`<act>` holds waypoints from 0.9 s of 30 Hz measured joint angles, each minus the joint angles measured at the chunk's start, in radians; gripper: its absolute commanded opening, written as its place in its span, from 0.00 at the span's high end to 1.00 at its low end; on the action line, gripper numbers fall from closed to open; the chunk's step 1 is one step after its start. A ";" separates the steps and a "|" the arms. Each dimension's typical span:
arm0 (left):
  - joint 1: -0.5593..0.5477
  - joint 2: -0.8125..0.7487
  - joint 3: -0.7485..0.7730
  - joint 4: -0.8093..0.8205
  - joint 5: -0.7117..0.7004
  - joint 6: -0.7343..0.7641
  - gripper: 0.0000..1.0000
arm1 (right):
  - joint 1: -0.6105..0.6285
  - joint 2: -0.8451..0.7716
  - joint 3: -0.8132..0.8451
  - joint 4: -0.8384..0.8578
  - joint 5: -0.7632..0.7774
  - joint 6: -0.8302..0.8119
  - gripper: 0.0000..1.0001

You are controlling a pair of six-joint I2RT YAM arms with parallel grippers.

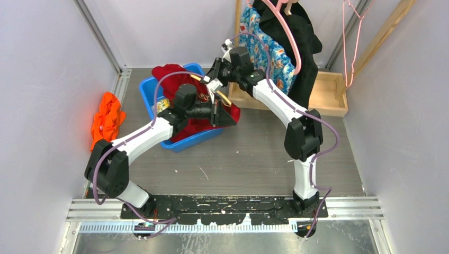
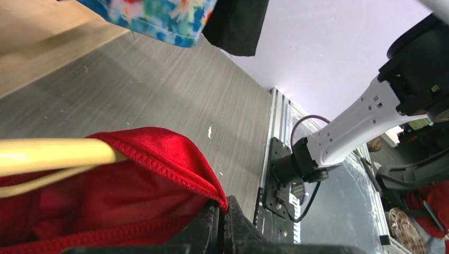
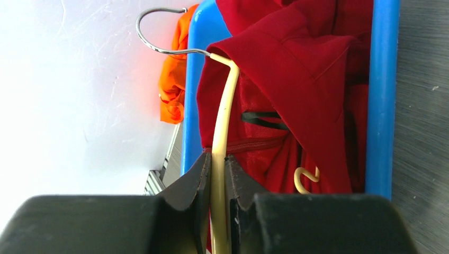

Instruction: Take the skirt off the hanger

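Over bin (image 1: 146,96): skirt (image 2: 148,177) pinched (hanger (image 3: 223,116) too).

Bare table (image 1: 249,156) lies open near the bases; blue bin (image 1: 147,95) and hanging clothes (image 1: 304,42) crowd the far side.

Red cloth skirt (image 2: 137,180), smooth plastic hanger (image 3: 222,121), blue plastic bin (image 3: 384,95)
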 measured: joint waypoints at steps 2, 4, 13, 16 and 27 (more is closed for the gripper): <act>-0.034 0.019 0.006 0.009 -0.014 -0.009 1.00 | 0.000 0.011 0.021 -0.002 -0.006 0.000 0.99; -0.053 0.040 0.018 0.005 -0.027 -0.009 1.00 | 0.001 0.015 0.034 -0.003 -0.008 0.000 0.99; -0.067 0.053 0.025 -0.109 -0.070 0.089 1.00 | 0.008 0.050 0.106 -0.019 -0.023 0.018 0.99; -0.055 0.042 0.015 -0.161 -0.082 0.126 1.00 | 0.010 0.047 0.106 -0.027 -0.024 0.017 0.99; 0.222 -0.037 0.185 -0.533 -0.281 0.356 1.00 | 0.012 -0.213 -0.058 -0.174 0.000 -0.114 0.99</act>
